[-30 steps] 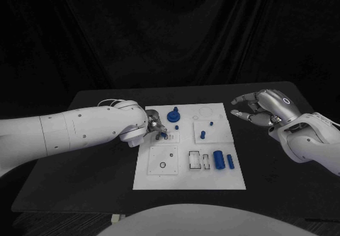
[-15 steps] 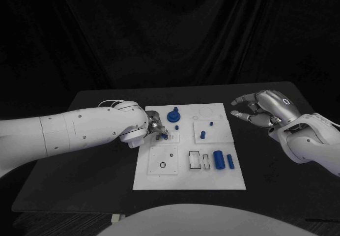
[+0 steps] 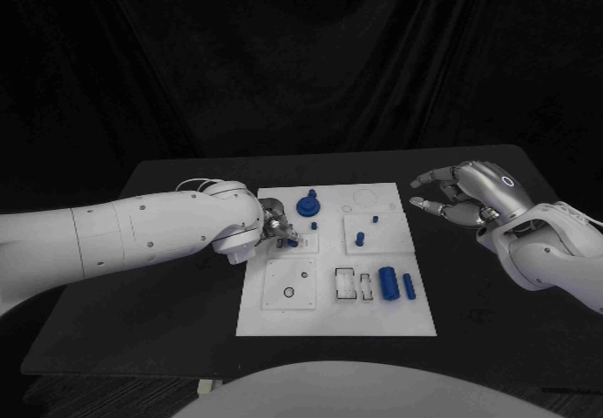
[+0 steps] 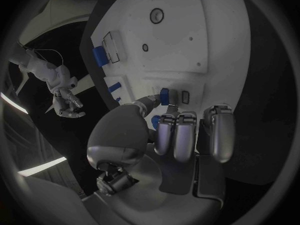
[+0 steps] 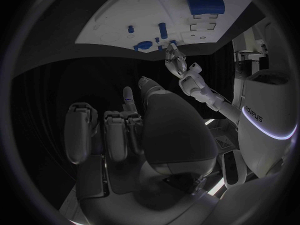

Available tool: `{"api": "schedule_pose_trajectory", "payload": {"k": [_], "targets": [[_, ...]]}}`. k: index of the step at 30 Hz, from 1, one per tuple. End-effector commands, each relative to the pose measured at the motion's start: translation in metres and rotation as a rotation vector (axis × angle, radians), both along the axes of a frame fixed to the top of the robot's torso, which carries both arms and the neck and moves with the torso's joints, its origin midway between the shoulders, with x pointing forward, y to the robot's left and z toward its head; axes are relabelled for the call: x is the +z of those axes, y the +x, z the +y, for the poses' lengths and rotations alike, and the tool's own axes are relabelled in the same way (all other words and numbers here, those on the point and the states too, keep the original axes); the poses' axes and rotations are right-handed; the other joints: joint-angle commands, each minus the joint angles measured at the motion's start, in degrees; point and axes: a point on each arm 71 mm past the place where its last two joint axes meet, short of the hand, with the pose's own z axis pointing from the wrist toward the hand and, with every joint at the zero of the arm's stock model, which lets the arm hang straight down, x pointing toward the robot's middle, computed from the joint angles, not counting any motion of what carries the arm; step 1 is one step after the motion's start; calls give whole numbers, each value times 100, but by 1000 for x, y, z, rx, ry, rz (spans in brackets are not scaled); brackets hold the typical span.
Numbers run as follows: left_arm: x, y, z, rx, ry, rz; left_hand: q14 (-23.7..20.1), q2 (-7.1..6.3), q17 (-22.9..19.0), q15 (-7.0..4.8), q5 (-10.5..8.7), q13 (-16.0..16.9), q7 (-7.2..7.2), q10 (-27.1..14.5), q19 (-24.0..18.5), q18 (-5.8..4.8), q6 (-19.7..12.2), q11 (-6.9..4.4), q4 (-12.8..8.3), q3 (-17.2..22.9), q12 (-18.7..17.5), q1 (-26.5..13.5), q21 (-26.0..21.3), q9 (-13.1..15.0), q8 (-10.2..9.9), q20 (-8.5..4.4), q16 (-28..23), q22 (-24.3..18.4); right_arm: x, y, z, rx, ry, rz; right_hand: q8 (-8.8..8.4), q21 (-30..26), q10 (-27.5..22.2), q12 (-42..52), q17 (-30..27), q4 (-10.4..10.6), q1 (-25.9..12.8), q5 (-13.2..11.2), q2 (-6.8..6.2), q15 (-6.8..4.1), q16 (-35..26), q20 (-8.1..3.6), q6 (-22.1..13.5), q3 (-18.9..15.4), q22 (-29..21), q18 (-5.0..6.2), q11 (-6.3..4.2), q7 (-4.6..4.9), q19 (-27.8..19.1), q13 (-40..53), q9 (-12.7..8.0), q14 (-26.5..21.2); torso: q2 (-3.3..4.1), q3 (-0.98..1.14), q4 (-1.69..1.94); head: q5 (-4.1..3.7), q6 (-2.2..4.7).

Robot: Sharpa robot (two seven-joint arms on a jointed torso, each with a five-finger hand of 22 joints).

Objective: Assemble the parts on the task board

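The white task board [image 3: 377, 309] lies mid-table. My left hand [image 3: 272, 226] is over the board's left edge, thumb and a finger pinching a small blue part [image 3: 292, 242] down at the board's surface. In the left wrist view the thumb tip touches this blue part [image 4: 164, 96] beside a small rectangular slot [image 4: 184, 97], while the other fingers [image 4: 176, 135] curl nearer the palm. My right hand [image 3: 471, 196] hovers off the board's far right corner, fingers apart and holding nothing.
On the board stand a blue disc with a post [image 3: 308, 206], a short peg [image 3: 313, 225], another peg [image 3: 360, 238] and a tiny stud [image 3: 376, 217]. A thick blue cylinder [image 3: 389, 283] and a slimmer one [image 3: 409, 286] lie at the near right. Bare black table [image 3: 164, 322] surrounds the board.
My left hand's fingertips and the small blue part have shifted slightly across the board. The right hand has stayed where it was.
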Motion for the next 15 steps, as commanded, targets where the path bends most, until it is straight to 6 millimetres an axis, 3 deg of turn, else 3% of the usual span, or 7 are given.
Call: {"api": "schedule_pose_trajectory", "payload": {"k": [1, 11, 13, 15], "targets": [[-5, -4, 1, -13, 19, 34, 605, 23, 1507, -38, -317, 1510, -149, 603, 1, -59, 142, -38, 110, -44, 21, -88, -39, -1, -38, -52, 15, 574, -2, 0, -1, -17, -1, 13, 5, -12, 592, 15, 1477, 19, 7, 0, 42, 41, 2, 37, 40, 16, 1180, -19, 50, -4, 110, 1508, -9, 604, 4, -1, -2, 6, 1], [-6, -3, 0, -19, 19, 38, 605, 11, 1507, -38, -451, 1510, -147, 603, -22, -50, 135, -35, 162, -89, 21, -109, -69, -8, -74, -55, 15, 550, -3, 0, -2, -20, -3, 16, 5, -12, 592, 15, 1477, 19, 7, 0, 42, 41, 2, 37, 40, 16, 1180, -19, 50, -4, 110, 1508, -9, 604, 4, -2, 1, 18, 1], [-6, -3, 0, -20, 18, 38, 605, 13, 1507, -22, -754, 1510, -119, 603, -30, -49, 102, -14, 321, -195, 21, -213, -86, -56, -168, -44, 15, 545, -3, 0, -2, -20, -3, 17, 4, -11, 592, 15, 1472, 18, 8, 4, 43, 42, 0, 38, 44, 17, 1180, -19, 52, -3, 111, 1508, -12, 603, 4, -3, -1, 19, 1], [-6, -3, 0, -21, 17, 38, 605, 4, 1507, -11, -794, 1510, -102, 603, -36, -48, 89, 0, 395, -259, 21, -247, -97, -95, -236, -34, 15, 541, -3, 0, -2, -20, -3, 17, 4, -11, 592, 15, 1472, 18, 8, 4, 43, 42, 0, 38, 44, 17, 1180, -19, 52, -3, 111, 1508, -12, 603, 4, -3, -2, 19, 1]]}}
